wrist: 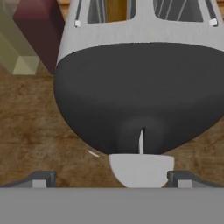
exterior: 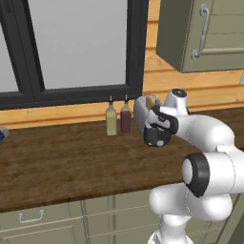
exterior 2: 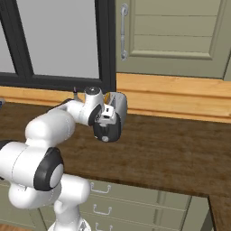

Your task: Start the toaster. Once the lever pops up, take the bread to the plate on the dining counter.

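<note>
Pincer at the toaster's black end panel

The pincer (wrist: 109, 177) stands wide and empty, its tips either side of the toaster's (wrist: 140, 78) grey lever; the toaster sits on the dark wood surface (exterior: 62, 162) just beside two bottles (exterior: 118, 119), with the pincer directly before its black end

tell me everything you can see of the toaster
The toaster is a small rounded box with a silver-white shell and a black end panel that faces the hand camera. A pale grey lever sits high on that panel, at the top of a vertical slot. Its top slots show orange-tan inside. It stands upright on the dark wood counter, beside two bottles. The open gripper flanks the lever.
</note>
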### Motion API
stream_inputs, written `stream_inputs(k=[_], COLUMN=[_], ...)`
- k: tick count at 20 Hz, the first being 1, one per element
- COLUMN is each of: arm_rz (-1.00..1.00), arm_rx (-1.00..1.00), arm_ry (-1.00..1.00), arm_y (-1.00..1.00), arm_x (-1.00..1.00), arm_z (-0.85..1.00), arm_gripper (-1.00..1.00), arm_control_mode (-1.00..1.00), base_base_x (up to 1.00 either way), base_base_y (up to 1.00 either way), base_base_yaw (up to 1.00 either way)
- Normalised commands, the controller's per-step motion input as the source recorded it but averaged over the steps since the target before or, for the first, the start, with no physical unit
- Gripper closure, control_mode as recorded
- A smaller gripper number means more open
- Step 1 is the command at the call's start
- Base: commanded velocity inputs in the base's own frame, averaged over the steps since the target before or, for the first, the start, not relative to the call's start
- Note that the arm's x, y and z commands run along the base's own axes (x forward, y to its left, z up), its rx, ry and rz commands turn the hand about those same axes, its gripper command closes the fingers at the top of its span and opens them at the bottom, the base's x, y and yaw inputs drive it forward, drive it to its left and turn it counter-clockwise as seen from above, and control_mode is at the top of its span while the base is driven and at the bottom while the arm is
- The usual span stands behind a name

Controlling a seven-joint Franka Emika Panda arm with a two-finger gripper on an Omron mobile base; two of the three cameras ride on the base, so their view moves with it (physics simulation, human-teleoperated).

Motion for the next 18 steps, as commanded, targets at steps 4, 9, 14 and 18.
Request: stream_inputs(k=[4,9,14,18], arm_rz=[0.0,0.0,0.0,0.0], arm_rx=[0.0,-0.02,-0.02,-0.02], arm_ry=[0.0,0.0,0.0,0.0], arm_y=[0.0,0.01,0.0,0.0], arm_x=[0.01,0.0,0.0,0.0], arm_z=[-0.21,-0.27,-0.39,-0.37], arm_gripper=[-1.0,-1.0,-1.0,-1.0], arm_control_mode=[-1.0,-1.0,-1.0,-1.0], base_base_x=[0.0,0.0,0.0,0.0], base_base_y=[0.0,0.0,0.0,0.0], base_base_yaw=[0.0,0.0,0.0,0.0])
